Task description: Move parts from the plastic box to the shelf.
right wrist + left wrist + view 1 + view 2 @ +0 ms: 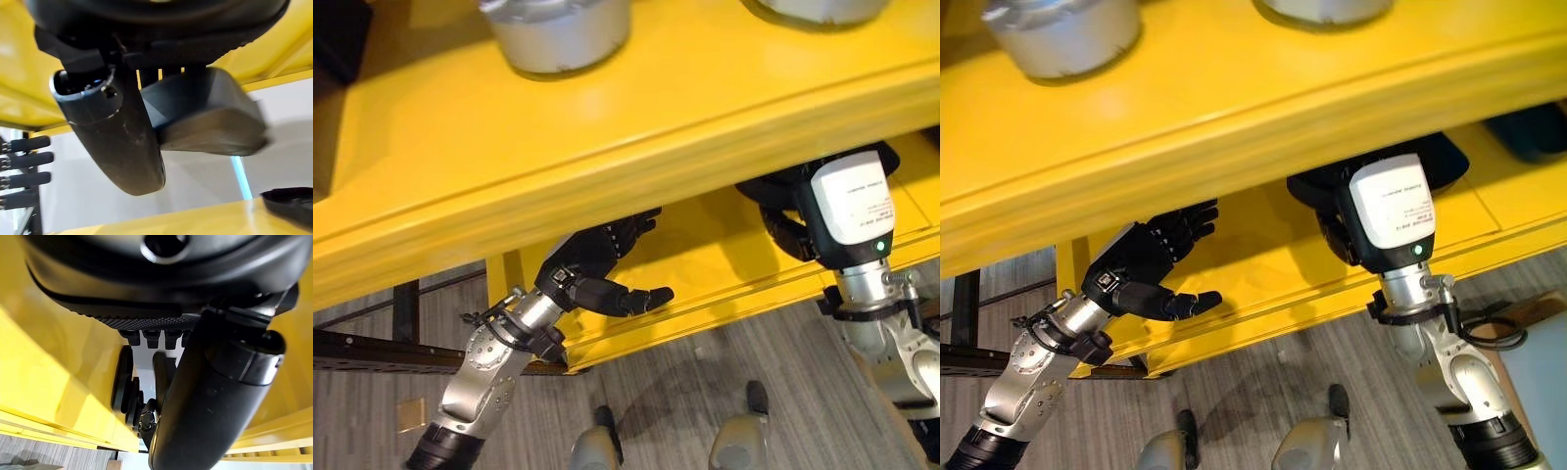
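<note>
A yellow shelf has an upper board [607,166] and a lower board [1263,274]. My right hand [117,142] reaches in under the upper board. Its thumb and fingers curl round a dark grey part [205,117] held above the lower board. From the head, the upper board hides part of that hand, and its white-capped wrist [1391,211] shows. My left hand [597,269] hovers open at the front edge of the lower board [724,294], holding nothing. Another dark part [289,201] lies on the lower board, further right.
Two grey metal pots [558,34] [818,10] stand on the upper board. A dark frame [372,348] runs along the floor at the left. A pale blue surface [1540,387] shows low at the right. The grey plank floor [705,392] lies below the shelf.
</note>
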You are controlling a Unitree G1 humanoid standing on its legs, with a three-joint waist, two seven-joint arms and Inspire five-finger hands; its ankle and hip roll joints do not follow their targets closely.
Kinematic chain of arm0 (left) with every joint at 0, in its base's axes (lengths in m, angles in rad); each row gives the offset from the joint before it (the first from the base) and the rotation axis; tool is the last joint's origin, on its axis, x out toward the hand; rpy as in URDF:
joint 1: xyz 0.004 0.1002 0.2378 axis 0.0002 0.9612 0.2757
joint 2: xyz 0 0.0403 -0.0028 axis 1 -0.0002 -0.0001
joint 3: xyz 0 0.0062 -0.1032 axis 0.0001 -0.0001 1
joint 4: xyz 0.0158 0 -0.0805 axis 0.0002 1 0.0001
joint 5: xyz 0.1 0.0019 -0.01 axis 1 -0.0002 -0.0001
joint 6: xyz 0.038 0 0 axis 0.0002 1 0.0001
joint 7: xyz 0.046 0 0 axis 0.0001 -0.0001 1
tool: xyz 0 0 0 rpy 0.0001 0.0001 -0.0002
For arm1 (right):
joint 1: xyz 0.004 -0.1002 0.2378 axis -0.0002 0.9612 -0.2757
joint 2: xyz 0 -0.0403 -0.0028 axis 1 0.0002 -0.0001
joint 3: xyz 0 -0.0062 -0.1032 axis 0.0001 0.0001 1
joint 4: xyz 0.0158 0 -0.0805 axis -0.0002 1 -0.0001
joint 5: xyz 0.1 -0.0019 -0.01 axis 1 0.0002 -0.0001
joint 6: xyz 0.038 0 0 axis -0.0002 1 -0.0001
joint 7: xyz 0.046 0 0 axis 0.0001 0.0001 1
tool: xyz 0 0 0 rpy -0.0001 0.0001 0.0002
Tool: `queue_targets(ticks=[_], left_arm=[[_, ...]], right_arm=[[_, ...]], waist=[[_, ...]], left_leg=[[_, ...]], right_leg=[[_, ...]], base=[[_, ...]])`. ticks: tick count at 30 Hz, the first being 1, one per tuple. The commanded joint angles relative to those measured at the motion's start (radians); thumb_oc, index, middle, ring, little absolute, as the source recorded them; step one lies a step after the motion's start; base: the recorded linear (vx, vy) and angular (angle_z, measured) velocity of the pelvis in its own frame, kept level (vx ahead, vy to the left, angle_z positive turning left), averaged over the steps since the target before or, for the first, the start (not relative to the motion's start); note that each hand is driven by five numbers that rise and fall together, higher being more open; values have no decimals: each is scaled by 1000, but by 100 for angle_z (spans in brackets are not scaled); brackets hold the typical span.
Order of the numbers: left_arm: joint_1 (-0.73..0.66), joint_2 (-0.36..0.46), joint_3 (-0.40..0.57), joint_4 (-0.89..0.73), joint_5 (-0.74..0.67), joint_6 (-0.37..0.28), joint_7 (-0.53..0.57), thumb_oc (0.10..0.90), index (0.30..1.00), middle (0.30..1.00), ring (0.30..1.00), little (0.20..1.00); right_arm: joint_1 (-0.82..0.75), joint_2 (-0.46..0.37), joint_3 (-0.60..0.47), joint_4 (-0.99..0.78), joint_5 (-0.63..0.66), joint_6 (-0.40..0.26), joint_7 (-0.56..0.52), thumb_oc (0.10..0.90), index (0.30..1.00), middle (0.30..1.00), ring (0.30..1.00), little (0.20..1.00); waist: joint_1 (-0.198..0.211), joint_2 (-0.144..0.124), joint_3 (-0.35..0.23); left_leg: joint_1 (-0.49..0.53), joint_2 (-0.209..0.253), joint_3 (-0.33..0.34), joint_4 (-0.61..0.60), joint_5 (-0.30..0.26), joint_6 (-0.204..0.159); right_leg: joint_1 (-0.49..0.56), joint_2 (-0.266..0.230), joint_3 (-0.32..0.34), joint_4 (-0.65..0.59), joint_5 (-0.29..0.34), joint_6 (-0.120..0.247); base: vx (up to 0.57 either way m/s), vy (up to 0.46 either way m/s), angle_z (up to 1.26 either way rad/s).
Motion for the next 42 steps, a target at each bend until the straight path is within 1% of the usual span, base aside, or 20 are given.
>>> queue_targets(ticks=[1,3,4,6,9,12,15,16,21,22,24,27,28,29,32,35,38,42], left_arm=[[-20,-14,42,-106,-39,-74,7,900,1000,1000,1000,1000],[-26,-16,32,-95,-40,-83,12,900,1000,1000,1000,1000],[-34,-16,25,-86,-50,-91,15,900,1000,1000,1000,1000],[-40,-25,16,-79,-57,-102,7,900,1000,1000,1000,1000],[-33,-38,10,-90,-83,-82,-27,900,1000,1000,1000,1000],[-27,-41,-1,-92,-92,-64,-39,900,1000,1000,1000,1000],[-34,-39,-11,-91,-96,-57,-44,900,1000,1000,1000,1000],[-37,-35,-20,-94,-101,-56,-42,900,1000,1000,1000,1000],[-54,-34,-35,-89,-103,-63,-31,900,1000,1000,1000,1000],[-58,-34,-38,-90,-105,-63,-29,900,1000,1000,1000,1000],[-75,-32,-41,-82,-94,-74,-28,900,1000,1000,1000,1000],[-89,-34,-45,-82,-89,-74,-16,900,1000,1000,1000,1000],[-101,-31,-48,-80,-80,-81,-7,900,1000,1000,1000,1000],[-111,-31,-51,-79,-75,-83,-2,900,1000,1000,1000,1000],[-144,-29,-57,-79,-62,-82,9,900,1000,1000,1000,1000],[-162,-30,-63,-79,-55,-83,18,900,1000,1000,1000,1000],[-178,-31,-66,-77,-43,-84,15,900,1000,1000,1000,1000],[-191,-30,-61,-77,-33,-89,-2,900,1000,1000,1000,1000]], right_arm=[[-118,-69,4,-154,27,-21,-42,400,300,300,300,300],[-124,-73,14,-145,34,-15,-40,400,300,300,300,300],[-136,-79,23,-131,31,-12,-46,400,300,300,300,300],[-160,-82,32,-98,36,-26,-49,400,300,300,300,300],[-177,-84,41,-82,18,-42,-35,400,300,300,300,300],[-198,-106,52,-71,34,-66,-1,400,300,300,300,300],[-229,-115,73,-64,65,-64,47,400,300,300,300,300],[-249,-119,89,-51,100,-60,77,400,300,300,300,300],[-292,-120,128,-27,134,-50,129,400,300,300,300,300],[-301,-123,135,-23,127,-58,137,400,300,300,300,300],[-322,-125,148,-3,114,-67,133,400,300,300,300,300],[-346,-125,157,19,115,-80,129,400,300,300,300,300],[-362,-126,163,18,103,-95,121,400,300,300,300,300],[-371,-124,168,19,103,-95,123,400,300,300,300,300],[-430,-110,196,35,97,-75,130,400,300,300,300,300],[-471,-95,217,45,88,-47,127,400,300,300,300,300],[-519,-85,238,87,88,9,125,400,300,300,300,300],[-558,-85,246,140,102,54,109,400,300,300,300,300]], waist=[[-2,9,-116],[4,2,-109],[8,-2,-99],[14,-6,-88],[19,-7,-82],[23,-8,-79],[25,-9,-69],[30,-10,-59],[37,-11,-34],[39,-12,-24],[45,-14,-6],[51,-14,14],[55,-15,29],[58,-16,36],[72,-16,71],[82,-14,95],[95,-11,119],[104,-5,146]], left_leg=[[55,-6,48,-165,20,109],[44,-6,34,-151,24,109],[36,0,27,-146,29,107],[37,11,27,-153,41,103],[47,29,26,-164,57,94],[56,41,25,-167,67,86],[52,45,25,-155,64,83],[46,47,23,-142,62,82],[22,53,13,-110,58,81],[15,53,6,-99,54,82],[-7,52,-3,-70,47,84],[-31,53,-14,-35,41,85],[-57,52,-25,-2,33,87],[-74,52,-30,16,28,88],[-134,50,-59,86,11,88],[-174,47,-75,124,2,89],[-220,45,-94,159,-3,90],[-272,39,-111,191,-5,88]], right_leg=[[-21,86,-7,35,-133,6],[-23,98,-1,37,-133,6],[-29,110,-1,46,-144,7],[-23,121,-6,43,-151,7],[-4,133,-12,35,-161,10],[10,140,-20,33,-169,10],[10,142,-21,43,-178,6],[8,143,-23,49,-183,3],[-2,147,-23,76,-197,-4],[-6,148,-21,87,-203,-6],[-21,147,-19,114,-213,-9],[-40,148,-16,153,-226,-14],[-59,149,-12,185,-237,-20],[-72,149,-12,203,-244,-21],[-117,153,-8,277,-271,-35],[-151,153,-6,324,-287,-40],[-191,151,-7,378,-305,-46],[-236,149,-7,428,-325,-53]], base=[[-34,-147,-23],[-38,-127,-4],[-70,-120,7],[-64,-115,14],[28,-98,4],[39,-53,-1],[-9,-20,2],[0,0,0],[-44,-32,-1],[-64,-46,5],[-75,-48,3],[-64,-42,3],[-91,-65,8],[-115,-84,9],[-107,-96,13],[-79,-89,9],[-82,-85,10],[-92,-79,8]])
